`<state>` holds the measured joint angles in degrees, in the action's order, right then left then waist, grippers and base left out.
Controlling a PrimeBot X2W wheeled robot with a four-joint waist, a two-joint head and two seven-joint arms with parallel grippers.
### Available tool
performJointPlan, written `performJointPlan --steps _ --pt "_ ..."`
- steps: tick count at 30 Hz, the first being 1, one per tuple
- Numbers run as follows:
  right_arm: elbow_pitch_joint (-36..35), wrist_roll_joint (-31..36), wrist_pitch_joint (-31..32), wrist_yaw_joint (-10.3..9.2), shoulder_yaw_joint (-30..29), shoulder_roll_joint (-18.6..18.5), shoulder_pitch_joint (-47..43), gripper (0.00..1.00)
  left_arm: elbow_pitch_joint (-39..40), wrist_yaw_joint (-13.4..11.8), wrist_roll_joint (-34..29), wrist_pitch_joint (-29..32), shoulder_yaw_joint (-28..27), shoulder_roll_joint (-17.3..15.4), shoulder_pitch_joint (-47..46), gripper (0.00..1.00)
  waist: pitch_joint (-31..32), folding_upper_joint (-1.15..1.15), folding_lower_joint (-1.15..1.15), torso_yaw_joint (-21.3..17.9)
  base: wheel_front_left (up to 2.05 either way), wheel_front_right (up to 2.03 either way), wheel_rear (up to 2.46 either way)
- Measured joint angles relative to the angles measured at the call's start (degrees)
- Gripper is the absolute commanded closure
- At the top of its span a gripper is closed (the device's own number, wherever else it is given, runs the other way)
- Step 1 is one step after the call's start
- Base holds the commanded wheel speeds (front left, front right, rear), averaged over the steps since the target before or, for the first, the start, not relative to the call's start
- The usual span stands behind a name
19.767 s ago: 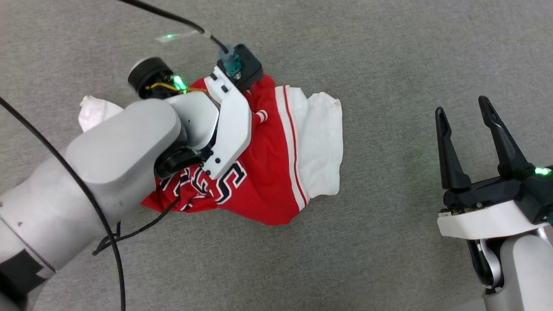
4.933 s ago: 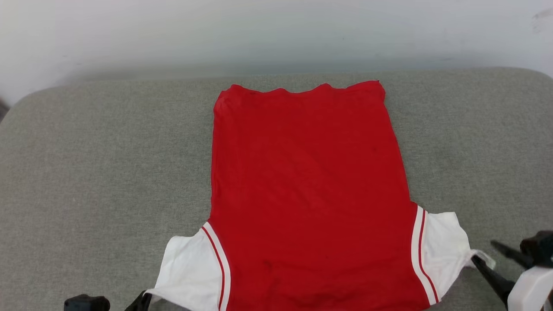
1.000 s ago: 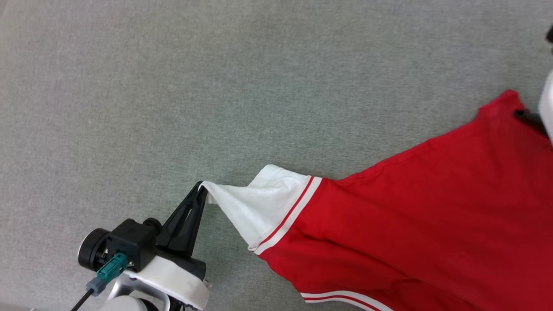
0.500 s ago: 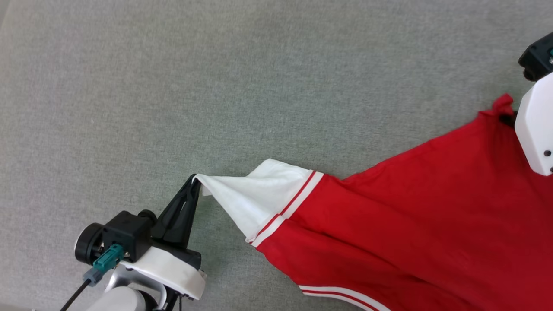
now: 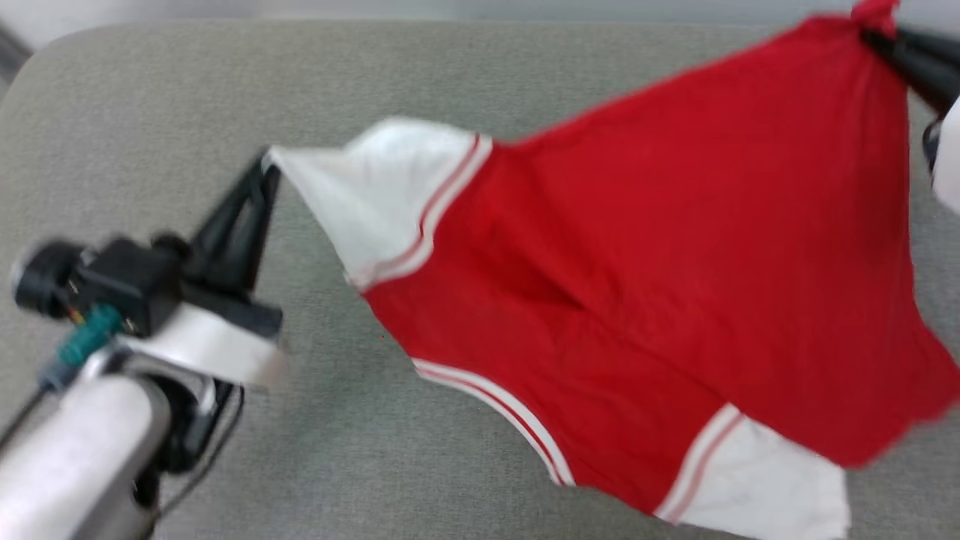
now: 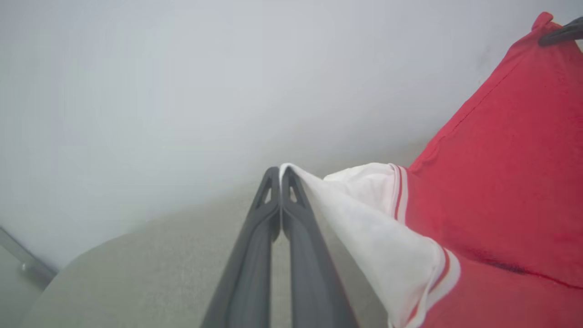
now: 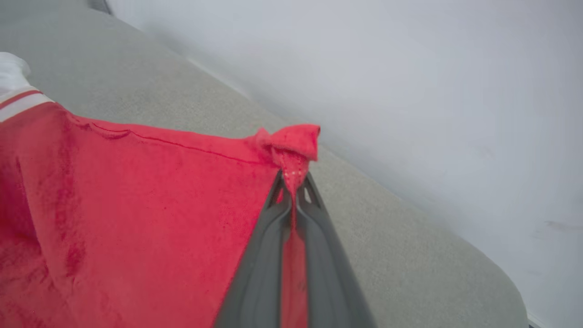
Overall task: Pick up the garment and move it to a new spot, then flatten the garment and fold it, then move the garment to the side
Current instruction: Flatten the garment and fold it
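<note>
1. Grey pad (image 5: 135,90) against a pale wall (image 6: 136,68).
2. Garment (image 5: 637,247) hangs stretched over the pad.
3. Left gripper (image 5: 267,162) pinches a white sleeve tip.
4. Right gripper (image 5: 871,35) pinches a red hem corner.

Plain test-like room: grey fabric-covered platform (image 5: 450,67) against a bare white wall (image 7: 410,68).

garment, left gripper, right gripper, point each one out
garment (image 5: 675,247): head view, middle of the red body
left gripper (image 6: 279,171): left wrist view, tips of shut jaws on the white sleeve corner
right gripper (image 7: 292,180): right wrist view, tips of shut jaws pinching a red corner
</note>
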<state>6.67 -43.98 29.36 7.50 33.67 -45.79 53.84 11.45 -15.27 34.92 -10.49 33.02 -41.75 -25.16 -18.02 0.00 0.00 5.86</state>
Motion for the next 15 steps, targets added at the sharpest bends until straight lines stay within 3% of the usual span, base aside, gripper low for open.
performJointPlan --steps 11,15 --pt "2.38 7.86 -9.17 0.00 -10.00 8.36 12.51 1.00 -1.85 6.39 -3.90 6.33 -3.99 -2.43 -26.46 1.00 -4.11 0.00 0.00 -3.33 0.00 0.00 0.00" --pt "5.06 11.78 -10.32 0.01 -12.80 11.84 18.56 1.00 -5.14 8.77 -5.26 7.73 -4.41 -0.70 -37.54 1.00 -7.01 0.00 0.01 -4.01 0.00 0.00 0.00"
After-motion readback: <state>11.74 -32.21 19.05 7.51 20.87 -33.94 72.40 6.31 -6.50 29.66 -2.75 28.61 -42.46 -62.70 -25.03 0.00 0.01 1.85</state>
